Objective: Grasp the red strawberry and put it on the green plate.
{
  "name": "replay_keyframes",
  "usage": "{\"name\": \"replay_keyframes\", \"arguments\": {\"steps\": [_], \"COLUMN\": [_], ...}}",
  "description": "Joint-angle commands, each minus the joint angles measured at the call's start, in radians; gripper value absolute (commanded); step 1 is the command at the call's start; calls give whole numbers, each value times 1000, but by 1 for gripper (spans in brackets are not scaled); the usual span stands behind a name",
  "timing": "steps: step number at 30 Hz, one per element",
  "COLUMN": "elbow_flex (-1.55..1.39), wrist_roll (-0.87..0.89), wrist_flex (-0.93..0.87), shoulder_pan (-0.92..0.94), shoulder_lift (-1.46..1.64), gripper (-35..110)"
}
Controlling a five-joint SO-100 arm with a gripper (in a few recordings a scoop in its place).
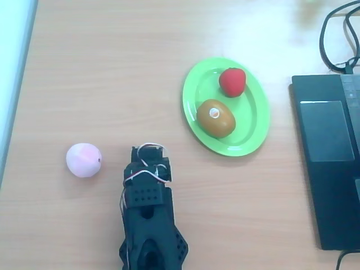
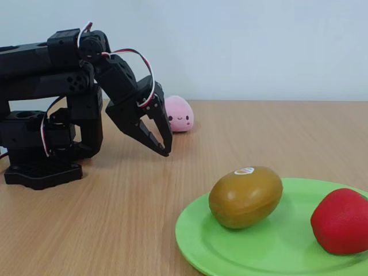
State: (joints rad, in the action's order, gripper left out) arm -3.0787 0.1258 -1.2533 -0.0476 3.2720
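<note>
The wooden tabletop [image 1: 112, 67] is the biggest thing here, and everything sits on it. At the right edge of the overhead view lies a dark laptop [image 1: 326, 152] with black cables [image 1: 337, 34] above it.

The black robot arm [image 2: 52, 109] stands folded up at its own base. It is well apart from the green plate [image 1: 253, 129], which lies between the arm and the laptop in the overhead view.

The hand [image 2: 163, 146] hangs just above the wood with its tips pointing down. It holds nothing. Its two fingers look pressed together at the tips in the fixed view, so it seems clenched and empty.

On the plate rests a brown-orange fruit [image 1: 215, 117] with a white sticker. Just beside it, near the far rim, sits the red strawberry [image 1: 232, 81]. It is on the plate and nothing touches it from above.

A pale pink fruit [image 1: 84, 160] with a little face sits on the wood near the hand, away from the plate.

So the job looks done: the strawberry is already where it belongs. The arm seems to be at rest. The next move calls for very little, only keeping the hand away from the plate so nothing gets bumped.
</note>
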Motion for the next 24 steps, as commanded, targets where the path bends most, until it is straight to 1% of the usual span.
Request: {"name": "replay_keyframes", "arguments": {"steps": [1, 9, 24], "elbow_flex": [0, 0, 0], "wrist_roll": [12, 11, 11], "wrist_flex": [-14, -14, -14], "shoulder_pan": [-12, -12, -12], "shoulder_lift": [23, 23, 23], "gripper": [-3, -8, -8]}}
